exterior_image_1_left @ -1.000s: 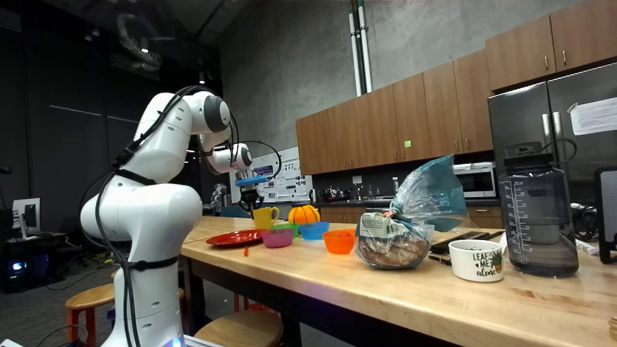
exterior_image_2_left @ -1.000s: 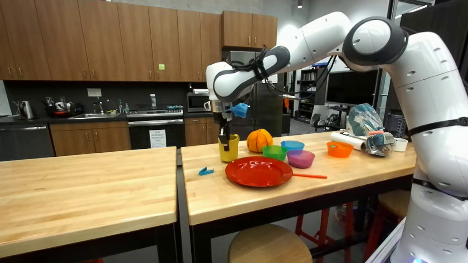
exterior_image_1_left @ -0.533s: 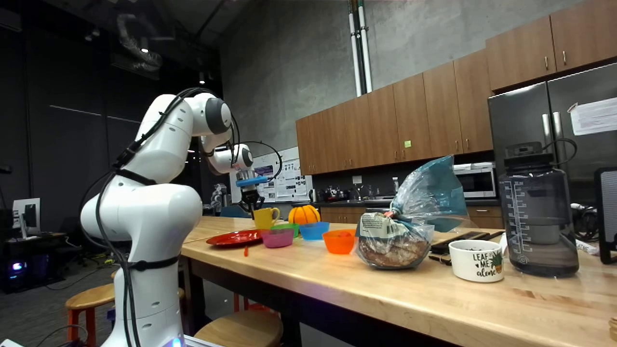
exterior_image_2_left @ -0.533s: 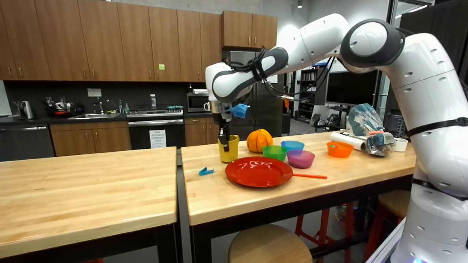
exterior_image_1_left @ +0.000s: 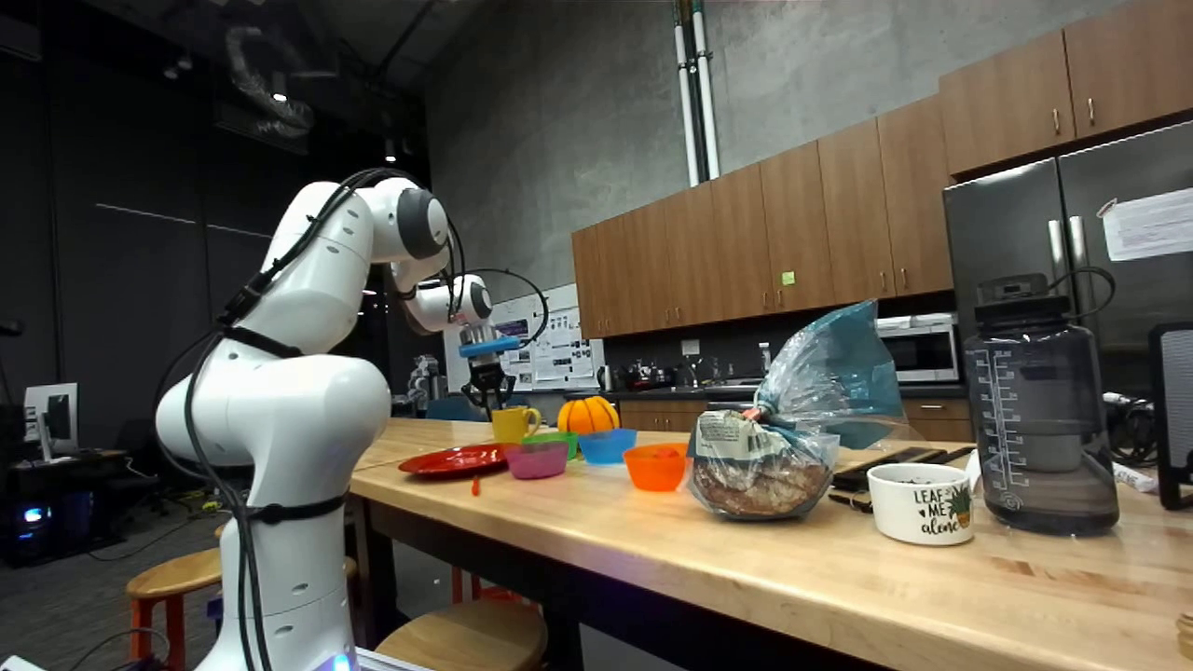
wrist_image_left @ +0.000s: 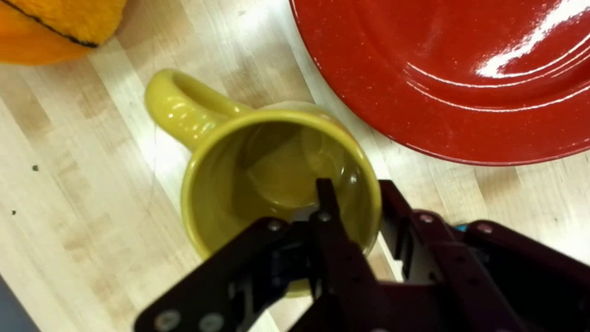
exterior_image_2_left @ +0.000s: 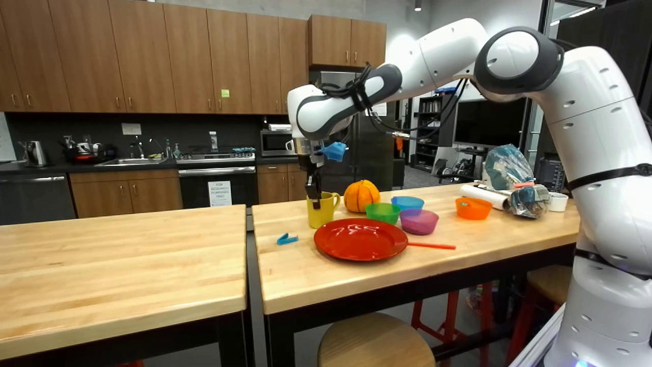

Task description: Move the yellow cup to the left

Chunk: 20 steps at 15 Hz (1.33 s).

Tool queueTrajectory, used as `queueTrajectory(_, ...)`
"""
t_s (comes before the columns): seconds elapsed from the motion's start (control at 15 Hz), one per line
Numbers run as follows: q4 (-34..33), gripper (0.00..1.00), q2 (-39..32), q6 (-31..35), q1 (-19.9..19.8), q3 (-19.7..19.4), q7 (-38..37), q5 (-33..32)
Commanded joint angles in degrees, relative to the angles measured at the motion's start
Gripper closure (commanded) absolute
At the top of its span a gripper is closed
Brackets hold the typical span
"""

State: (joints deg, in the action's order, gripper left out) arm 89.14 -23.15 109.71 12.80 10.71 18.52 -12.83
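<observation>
**Fingers [wrist_image_left: 328, 199] straddling rim of yellow cup [wrist_image_left: 272, 177], w/o pinching**

Your gripper [wrist_image_left: 356, 185] is hanging at the cup w/ both fingers parted: one is reaching inside, the other is standing outside the rim. Betw. the inner finger and the wall a gap is showing, so you are not squeezing the cup now; whether the outer finger is touching, I am not able to tell. You are prob. using the rim b/c one thin wall is fitting betw. the fingers more easily than the whole body. I am guessing the step is a release; the fingers are opening now.

The yellow cup is standing upright on the table [exterior_image_2_left: 295, 275], toward its left end in an exterior view. Its handle [wrist_image_left: 177, 110] is pointing away from the fingers, toward the orange pumpkin [wrist_image_left: 60, 27], so prob. it is not disturbing your grip.

Just beside the cup the red plate [wrist_image_left: 438, 78] is lying, and near them a blue clip [exterior_image_2_left: 287, 239]. A green bowl [exterior_image_2_left: 383, 213] and a purple bowl [exterior_image_2_left: 418, 223] are sitting to the right, so going left is prob. meaning fewer collisions, except w/ the clip. Farther left, a gap is separating the 2nd table [exterior_image_2_left: 117, 265]; pls. be careful if you are planning so far.
</observation>
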Motion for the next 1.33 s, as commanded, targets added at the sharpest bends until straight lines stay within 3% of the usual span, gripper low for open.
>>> queueTrajectory(0.0,-0.95,0.43,1.51,-1.43,-0.77,-0.16,0.33,0.87)
queueTrajectory(0.13,-0.69,0.32,2.76,-1.28,-1.38,-0.2,0.51,1.44)
queueTrajectory(0.4,0.91,0.01,7.18,-2.16,-3.71,-0.45,1.5,4.1)
queueTrajectory(0.8,4.57,0.0,14.91,-5.59,-8.59,-2.3,2.71,12.01)
queueTrajectory(1.27,15.77,0.0,25.99,-5.3,-12.83,-7.8,2.03,19.43)
